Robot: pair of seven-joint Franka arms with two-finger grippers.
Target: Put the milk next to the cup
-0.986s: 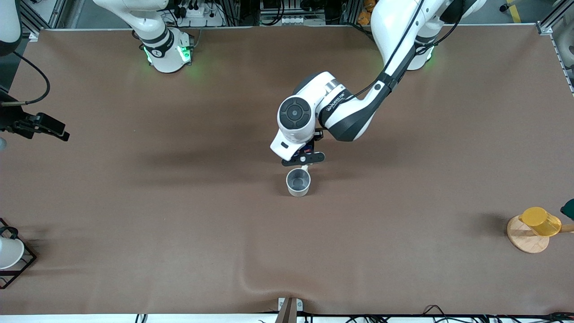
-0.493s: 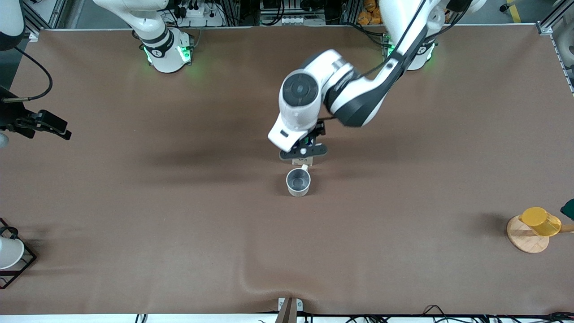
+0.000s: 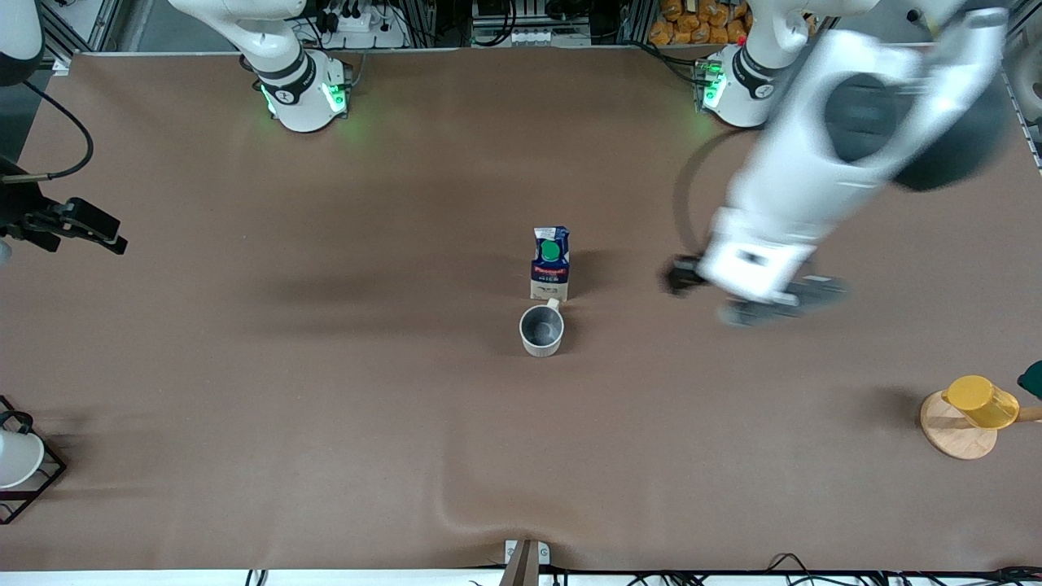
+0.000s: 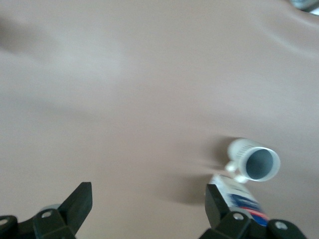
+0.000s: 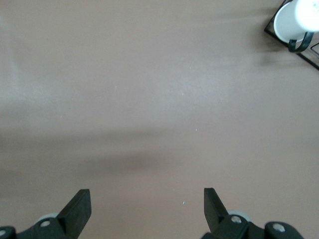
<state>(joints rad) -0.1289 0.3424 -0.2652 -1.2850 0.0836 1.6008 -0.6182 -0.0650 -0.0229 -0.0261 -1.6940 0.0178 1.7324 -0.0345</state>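
The milk, a small carton with a dark blue top, green cap and red band, stands upright in the middle of the table. The cup, an off-white mug with a grey inside, stands right beside it, nearer to the front camera, its handle toward the carton. Both show in the left wrist view: the cup and the milk. My left gripper is open and empty, up over bare table toward the left arm's end. My right gripper is open and empty; it waits at the right arm's end.
A yellow cup on a wooden disc stands at the left arm's end. A white cup in a black wire rack stands at the right arm's end, also in the right wrist view.
My left gripper has let go of the milk, risen and swung away toward the left arm's end. The milk now stands uncovered beside the cup. The right arm has not moved.
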